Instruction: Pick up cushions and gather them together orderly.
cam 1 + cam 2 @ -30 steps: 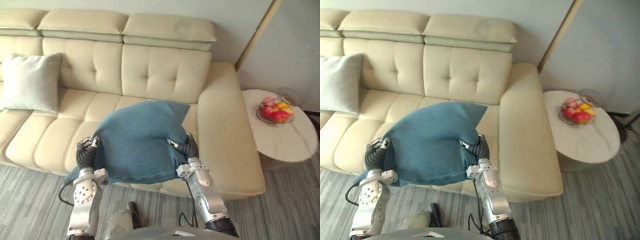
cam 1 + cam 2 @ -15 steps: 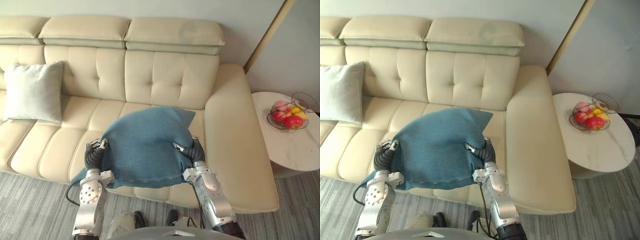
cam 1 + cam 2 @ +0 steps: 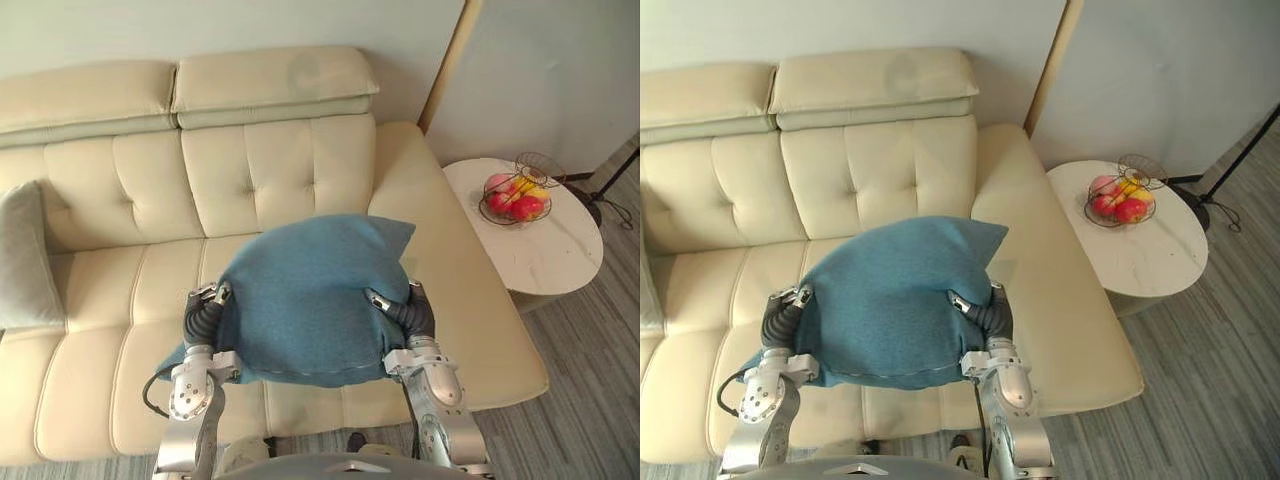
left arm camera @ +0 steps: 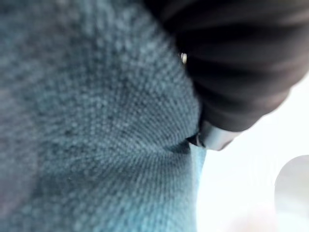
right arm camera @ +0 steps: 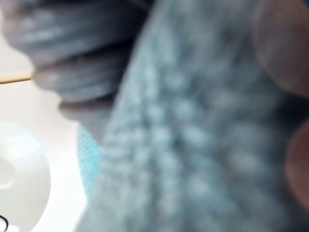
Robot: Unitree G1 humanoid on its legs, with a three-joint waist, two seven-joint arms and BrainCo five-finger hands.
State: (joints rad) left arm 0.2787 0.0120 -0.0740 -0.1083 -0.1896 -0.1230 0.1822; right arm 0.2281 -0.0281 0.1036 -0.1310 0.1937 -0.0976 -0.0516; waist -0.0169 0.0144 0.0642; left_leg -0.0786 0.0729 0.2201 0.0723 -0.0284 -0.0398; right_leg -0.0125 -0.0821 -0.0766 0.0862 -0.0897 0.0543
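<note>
A big blue cushion (image 3: 305, 300) hangs in front of me over the front of the cream sofa (image 3: 270, 170), held up between both hands. My left hand (image 3: 207, 305) grips its left edge and my right hand (image 3: 402, 308) its right edge, thumbs on top and fingers hidden beneath the cloth. Both wrist views look at the blue cloth (image 4: 96, 135) from very close, beside the dark ribbed cover. A light grey cushion (image 3: 18, 262) leans against the sofa back at the far left.
To the right of the sofa arm (image 3: 450, 270) stands a round white side table (image 3: 545, 250) with a wire basket of fruit (image 3: 515, 195). Grey striped floor (image 3: 1200, 390) runs along the front and right. A wall corner rises behind the table.
The camera has swung to the right, so the grey cushion now sits at the view's left edge. Both hands keep the same hold on the blue cushion.
</note>
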